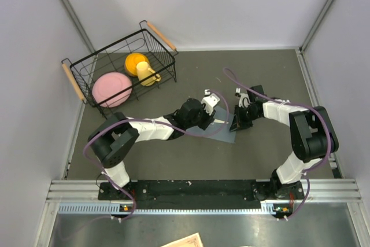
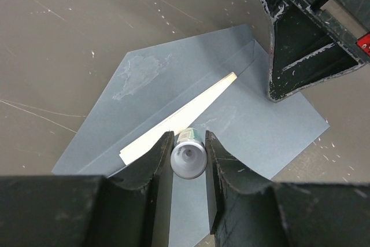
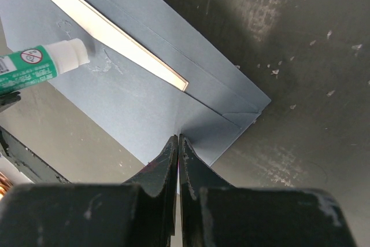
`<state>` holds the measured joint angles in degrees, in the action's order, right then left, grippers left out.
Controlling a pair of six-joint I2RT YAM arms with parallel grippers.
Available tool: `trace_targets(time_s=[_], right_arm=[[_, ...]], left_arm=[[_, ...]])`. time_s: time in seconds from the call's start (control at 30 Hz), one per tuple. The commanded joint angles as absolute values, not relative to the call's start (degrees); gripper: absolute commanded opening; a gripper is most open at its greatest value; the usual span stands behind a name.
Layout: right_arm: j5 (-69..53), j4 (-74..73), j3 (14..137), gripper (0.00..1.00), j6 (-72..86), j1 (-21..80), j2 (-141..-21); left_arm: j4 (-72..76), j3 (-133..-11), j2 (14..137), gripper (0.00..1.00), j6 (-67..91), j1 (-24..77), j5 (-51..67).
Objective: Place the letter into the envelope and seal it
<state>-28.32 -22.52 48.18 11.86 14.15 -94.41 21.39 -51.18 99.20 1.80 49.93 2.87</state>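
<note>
Your table (image 1: 260, 85) is dark grey and scuffed, with pale walls around it. At its far left corner you have a black wire basket (image 1: 115, 44) with wooden handles, holding a pink plate (image 1: 111, 88), an orange bowl (image 1: 135, 61) and a yellow cup (image 1: 146, 73). Both arms reach in to the middle of the table and meet over the envelope (image 1: 222, 134), which lies flat there, well apart from the basket. The envelope is blue-grey, with its pointed flap (image 2: 144, 85) open and lying on the table. The letter (image 2: 191, 108) sits inside the envelope: you see only a narrow cream strip of it at the mouth, along the fold of the flap. Your left gripper (image 2: 188, 140) is clamped on a glue stick (image 2: 189, 157), a small tube with green print on its side. Its fingers press the stick from both sides, with the white nozzle pointing down at the envelope's body just beside the cream strip. From the right wrist view the nozzle appears to meet the paper, though you cannot tell the contact for certain. Your right gripper (image 3: 178, 138) has its fingers closed together with nothing between them. Its tips come down on the envelope's edge near a corner, apart from the glue stick. A shiny, blotchy smear (image 2: 139, 76) marks the flap, and a fainter one (image 3: 101, 59) lies by the nozzle.
</note>
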Motion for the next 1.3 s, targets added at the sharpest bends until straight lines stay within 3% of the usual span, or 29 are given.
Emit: trace_targets(time_s=[0.0, 0.47, 0.7, 1.07, 1.27], right_arm=[[-25.9, -22.1, 49.7, 0.0, 11.3, 14.6, -95.8], [-26.5, -22.4, 49.6, 0.0, 11.4, 14.7, -97.0], [-25.1, -23.0, 49.7, 0.0, 11.7, 14.7, -96.9], [-24.6, -23.0, 49.4, 0.0, 11.9, 14.6, -96.4], [-25.1, -23.0, 49.7, 0.0, 12.0, 14.7, -96.7]], left_arm=[[24.8, -50.3, 100.0, 0.0, 2.4, 50.3, 2.6], [25.4, -53.3, 104.9, 0.0, 3.4, 53.1, 2.1], [22.0, -51.8, 101.9, 0.0, 4.0, 53.3, 1.2], [13.8, -51.2, 100.0, 0.0, 9.9, 50.7, -9.6], [14.1, -51.4, 101.0, 0.0, 7.4, 51.0, -7.1]])
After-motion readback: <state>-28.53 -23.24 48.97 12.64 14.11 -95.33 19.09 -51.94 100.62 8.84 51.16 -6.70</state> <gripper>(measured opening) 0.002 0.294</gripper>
